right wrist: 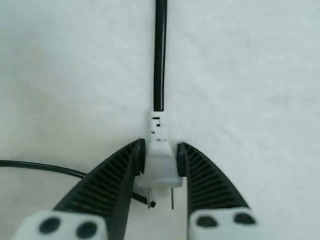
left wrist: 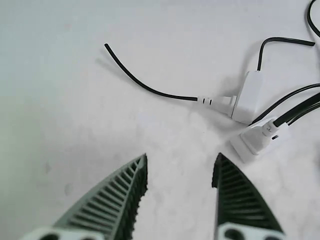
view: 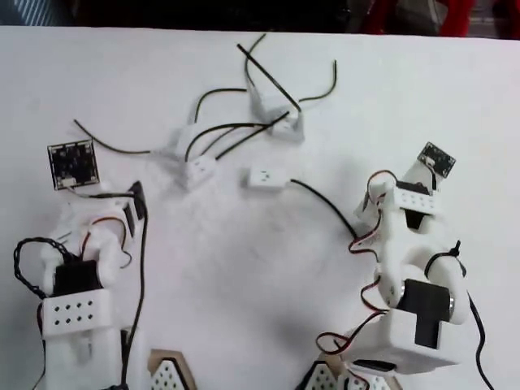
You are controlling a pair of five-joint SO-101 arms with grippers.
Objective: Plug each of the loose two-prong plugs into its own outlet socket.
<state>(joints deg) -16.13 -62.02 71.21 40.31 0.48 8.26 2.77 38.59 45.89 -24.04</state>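
My right gripper [right wrist: 160, 146] is shut on a white two-prong plug [right wrist: 160, 167]; its prongs point back toward the wrist and its black cord [right wrist: 159, 55] runs straight away over the table. In the high view another cord [view: 325, 207] runs from a loose white outlet socket [view: 268, 177]. My left gripper [left wrist: 181, 157] hangs open over bare table at the left, holding nothing. Ahead of it a white plug [left wrist: 217, 101] sits in a white socket [left wrist: 250, 92], with another socket [left wrist: 256, 141] beside it. More sockets [view: 199, 169] lie mid-table.
Tangled black cords [view: 268, 81] and a white socket block [view: 280, 122] lie at the back centre. Small circuit boards lie at the left [view: 73, 162] and right [view: 436, 158]. Wooden-edged parts [view: 166, 374] stand at the front edge. The white table [view: 244, 268] is bare in front.
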